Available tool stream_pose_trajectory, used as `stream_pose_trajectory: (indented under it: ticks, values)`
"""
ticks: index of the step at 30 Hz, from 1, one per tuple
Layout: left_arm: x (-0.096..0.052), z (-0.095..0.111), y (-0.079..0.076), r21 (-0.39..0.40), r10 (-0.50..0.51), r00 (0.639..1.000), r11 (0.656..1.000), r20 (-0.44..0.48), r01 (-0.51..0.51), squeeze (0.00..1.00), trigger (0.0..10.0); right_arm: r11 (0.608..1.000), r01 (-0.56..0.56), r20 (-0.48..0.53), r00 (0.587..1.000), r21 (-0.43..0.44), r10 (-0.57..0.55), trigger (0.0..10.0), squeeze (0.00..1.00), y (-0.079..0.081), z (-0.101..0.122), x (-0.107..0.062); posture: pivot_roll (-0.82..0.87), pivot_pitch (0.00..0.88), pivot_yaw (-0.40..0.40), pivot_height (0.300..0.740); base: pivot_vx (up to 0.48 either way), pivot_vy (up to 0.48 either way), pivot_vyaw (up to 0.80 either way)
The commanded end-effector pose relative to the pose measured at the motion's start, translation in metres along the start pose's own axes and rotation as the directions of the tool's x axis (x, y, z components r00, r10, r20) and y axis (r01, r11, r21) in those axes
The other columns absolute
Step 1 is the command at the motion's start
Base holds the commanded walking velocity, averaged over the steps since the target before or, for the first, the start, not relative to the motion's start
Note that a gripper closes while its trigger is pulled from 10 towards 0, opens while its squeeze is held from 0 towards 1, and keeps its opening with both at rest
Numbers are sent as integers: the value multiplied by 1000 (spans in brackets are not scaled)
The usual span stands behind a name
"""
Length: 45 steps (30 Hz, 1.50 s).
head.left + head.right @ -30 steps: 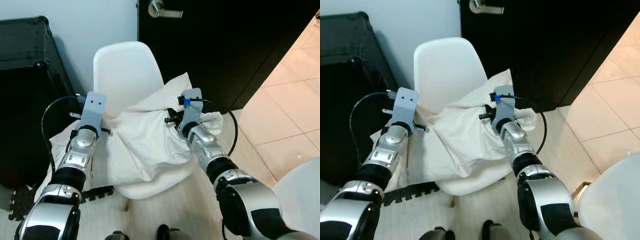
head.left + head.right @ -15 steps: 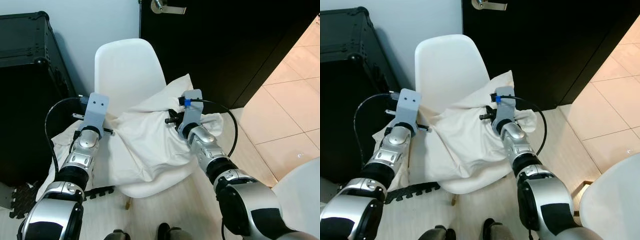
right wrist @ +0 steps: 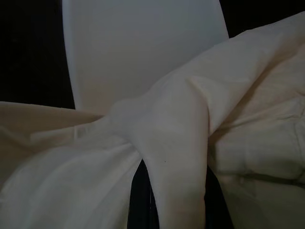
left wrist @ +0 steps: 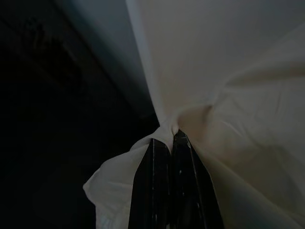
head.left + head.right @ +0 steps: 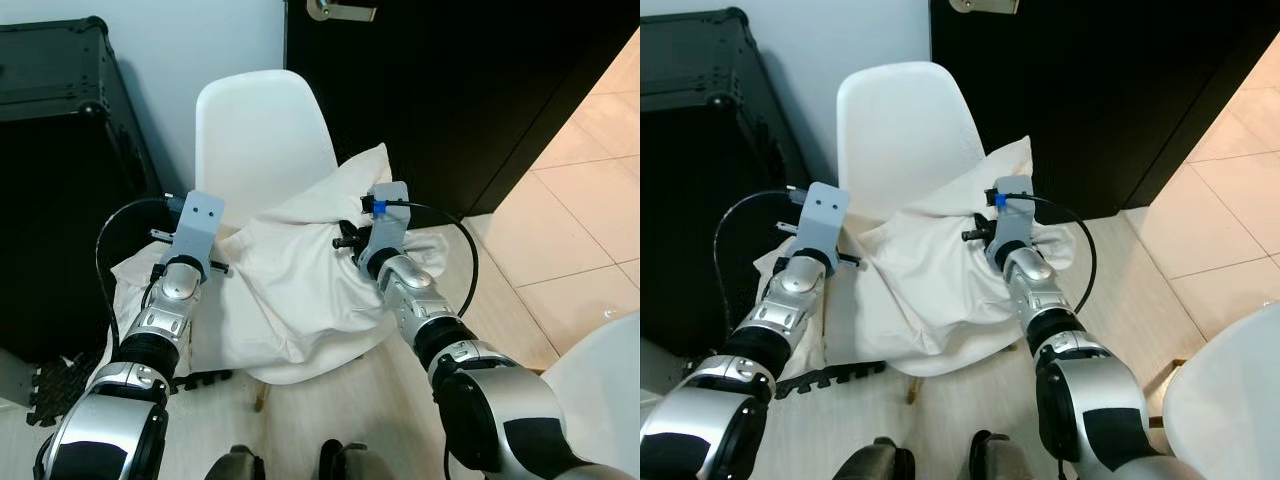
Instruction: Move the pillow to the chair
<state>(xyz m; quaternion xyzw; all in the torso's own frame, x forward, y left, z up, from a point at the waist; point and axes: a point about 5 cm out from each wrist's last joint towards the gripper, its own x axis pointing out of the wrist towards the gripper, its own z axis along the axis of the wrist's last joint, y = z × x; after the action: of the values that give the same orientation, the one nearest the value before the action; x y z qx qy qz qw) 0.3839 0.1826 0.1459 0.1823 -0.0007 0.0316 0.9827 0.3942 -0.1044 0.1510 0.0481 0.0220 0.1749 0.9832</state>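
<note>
Crumpled cream fabric pillow [image 5: 300, 290] hangs over the white moulded plastic chair [image 5: 258, 140]. Left claw [image 4: 171, 138] pinches a fold — wrist view; right claw [image 3: 143, 167] is cloth-covered — grip indeterminable.

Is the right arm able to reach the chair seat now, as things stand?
Probably not directly: the pillow hangs over the chair seat, and the right pincer is shut on its cloth, as is the left pincer.

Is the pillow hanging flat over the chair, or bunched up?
Bunched up: the pillow hangs creased above the chair seat, pinched by left gripper and right gripper.
</note>
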Motion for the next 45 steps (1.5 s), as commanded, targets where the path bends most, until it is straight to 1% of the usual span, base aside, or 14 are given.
stream_pose_trajectory:
  ticks: [1,5,16,21,22,25,26,27,30,35,42,43,45]
  values:
    - [0,4,0,20,-11,999,1000,32,10,0,10000,1000,-20,8,1000,21,20,10000,0,3,-5,-1,110,210,-15,642,0,0,0]
    - [0,2,1,25,-10,1000,1000,28,9,0,10000,1000,-13,4,1000,12,13,10000,0,3,-4,-1,108,213,-21,627,0,0,0]
    - [0,1,4,23,-1,1000,1000,27,0,0,10000,1000,-19,5,1000,7,19,10000,0,7,-1,1,108,211,-33,627,0,0,0]
    - [1,2,5,45,-7,1000,999,25,6,0,10000,1000,-4,8,1000,20,4,10000,0,5,1,2,110,209,-36,607,0,0,0]
    - [2,5,6,53,-6,1000,999,27,4,0,10000,999,5,14,1000,44,-5,10000,0,4,4,3,111,208,-42,607,0,0,0]
    - [11,20,13,125,3,999,992,54,-10,0,10000,997,4,49,999,78,-8,10000,0,5,19,9,117,221,-46,607,0,0,0]
    - [11,20,13,125,3,999,992,54,-10,0,10000,997,4,49,999,78,-8,10000,0,5,19,9,117,221,-46,607,0,0,0]
    - [15,32,19,147,16,997,989,78,-27,0,10000,998,0,61,998,69,-4,10000,0,8,28,12,121,236,-48,607,0,0,0]
    - [19,41,21,162,19,995,986,99,-35,0,10000,999,7,66,998,49,-10,10000,0,9,35,15,122,239,-49,607,0,0,0]
    - [21,46,21,168,15,995,985,104,-33,0,10000,999,11,58,998,34,-13,10000,0,11,37,16,122,246,-49,607,0,0,0]
    - [21,44,19,164,6,996,986,92,-21,0,10000,999,6,46,999,38,-8,10000,0,11,31,14,119,243,-47,607,0,0,0]
    - [21,43,17,181,-4,996,983,90,-12,0,10000,999,8,43,999,37,-9,10000,0,10,29,14,120,241,-46,607,0,0,0]
    - [21,41,17,188,-9,996,982,85,-7,0,10000,999,6,38,999,36,-8,10000,0,10,28,14,120,240,-46,607,0,0,0]
